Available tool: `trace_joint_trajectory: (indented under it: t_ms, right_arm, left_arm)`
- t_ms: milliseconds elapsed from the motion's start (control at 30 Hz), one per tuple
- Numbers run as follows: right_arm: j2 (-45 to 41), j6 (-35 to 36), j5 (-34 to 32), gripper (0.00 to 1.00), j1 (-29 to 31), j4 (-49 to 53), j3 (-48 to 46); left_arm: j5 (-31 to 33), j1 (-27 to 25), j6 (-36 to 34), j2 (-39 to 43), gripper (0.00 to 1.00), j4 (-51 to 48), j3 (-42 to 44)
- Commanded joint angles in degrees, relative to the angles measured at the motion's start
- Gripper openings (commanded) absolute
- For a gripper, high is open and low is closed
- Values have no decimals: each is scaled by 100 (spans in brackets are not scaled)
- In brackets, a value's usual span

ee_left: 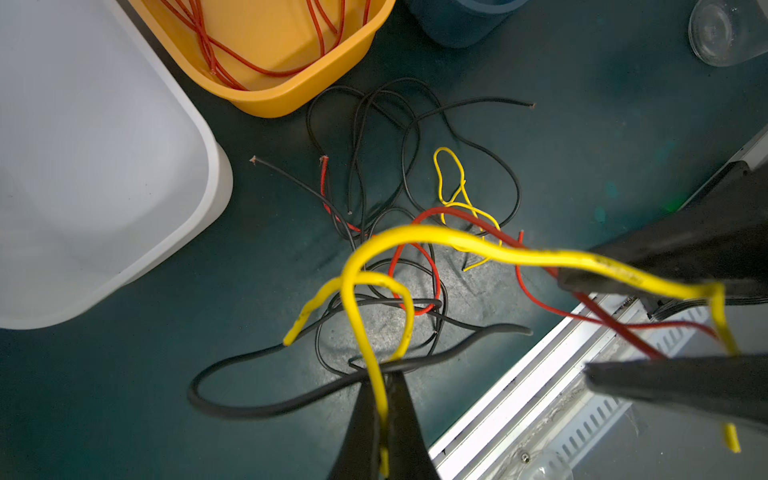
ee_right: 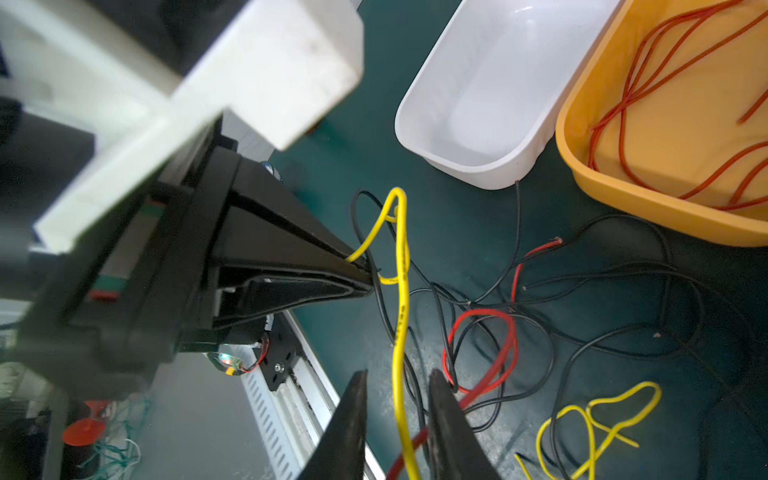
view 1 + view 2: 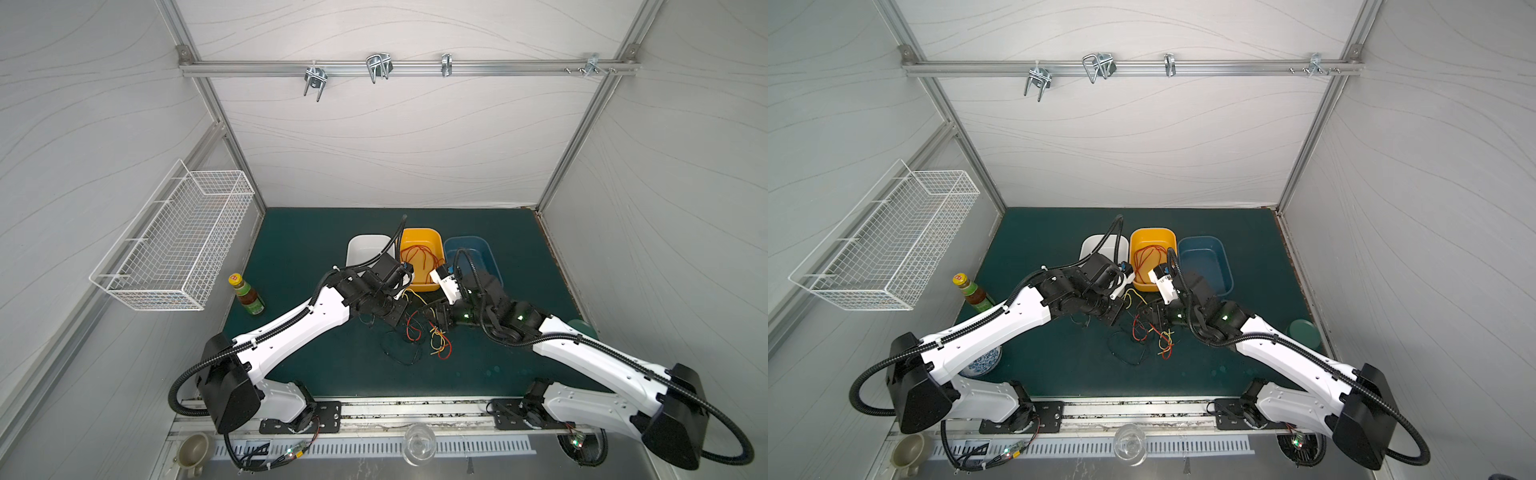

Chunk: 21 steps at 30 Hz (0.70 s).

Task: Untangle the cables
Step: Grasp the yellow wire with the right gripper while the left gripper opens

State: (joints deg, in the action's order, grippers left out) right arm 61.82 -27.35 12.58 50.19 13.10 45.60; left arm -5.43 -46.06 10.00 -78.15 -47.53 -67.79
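**Left end effector** (image 1: 384, 376): clenched on the thin yellow cable (image 1: 498, 252), tips pressed together w/ the cable pinched btwn them. A black strand crosses right at the tips; cannot tell if it is pinched too.

**Right end effector** (image 2: 398, 374): released. Its fingers (image 2: 353, 419) stand apart, and the same thin yellow cable runs through the gap. Contact w/ either finger is not clear. The cable hangs clear of the desk btwn the two end effectors, and its far end is cut off at the edge of the right wrist view.

**Both top views:** tips of both end effectors are hidden under the wrists and cameras, so their state is not readable there.

**Below:** tangle of thin black, red and yellow cables (image 3: 419, 334) lies on the dark green desk (image 3: 311, 249), near side of the tubs. Strands overlap; the over/under order mostly can't be made out.

**Beyond:**
- Orange plastic tub (image 3: 419, 230) holds loose thin red cables (image 3: 419, 257).
- White plastic tub (image 3: 365, 243) is just beside it, partly behind the left arm.
- Blue plastic tub (image 3: 465, 239) is on the other side, partly behind the right wrist.
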Motion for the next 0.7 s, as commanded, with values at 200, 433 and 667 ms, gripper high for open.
trace_joint_trajectory:
  t_ms: [200, 433, 667]
  right_arm:
    - [-233, 71, -695, 0, 35, 151, 71]
    - [-530, 138, -1132, 0, 18, 325, 108]
    - [-1178, 186, -702, 0, -14, -250, -248]
  left_arm:
    - [125, -5, -91, 185, 26, 152, 5]
    - [227, -16, -69, 299, 42, 181, 66]
    - [396, -132, -68, 344, 55, 180, 86]
